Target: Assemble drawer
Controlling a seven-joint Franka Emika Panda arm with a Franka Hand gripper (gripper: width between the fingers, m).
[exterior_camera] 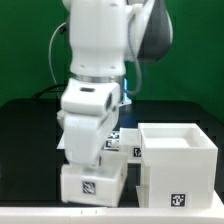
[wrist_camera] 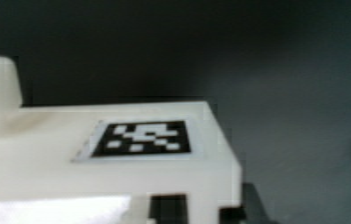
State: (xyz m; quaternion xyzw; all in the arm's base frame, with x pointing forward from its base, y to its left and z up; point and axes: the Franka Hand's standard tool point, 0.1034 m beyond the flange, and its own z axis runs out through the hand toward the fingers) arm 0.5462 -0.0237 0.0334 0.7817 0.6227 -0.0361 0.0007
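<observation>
A Franka arm bends low over the black desk, its end effector clamped onto the drawer, the small white tagged box near the front edge on the exterior view's left. Just beside it, on the exterior view's right, stands the larger hollow casing, open upward and tagged on its front. The two white pieces sit close together with a narrow gap between them. That reads as staging: the small box lies within easy reach of the shell that is to receive it, and the arm comes from above, already gripping a wall, probably to turn or shift the box.

The fingers are clamped on a wall of the small box. The arm's own bulk hides them from outside, and the wrist picture is too blurred to show them clearly.

The exterior view alone shows the layout: box, casing, the gap and the arm's lean. The wrist view alone shows the close detail: a flat white panel bearing a square tag, probably part of the drawer, ending at a clean edge with dark desk beyond.
</observation>
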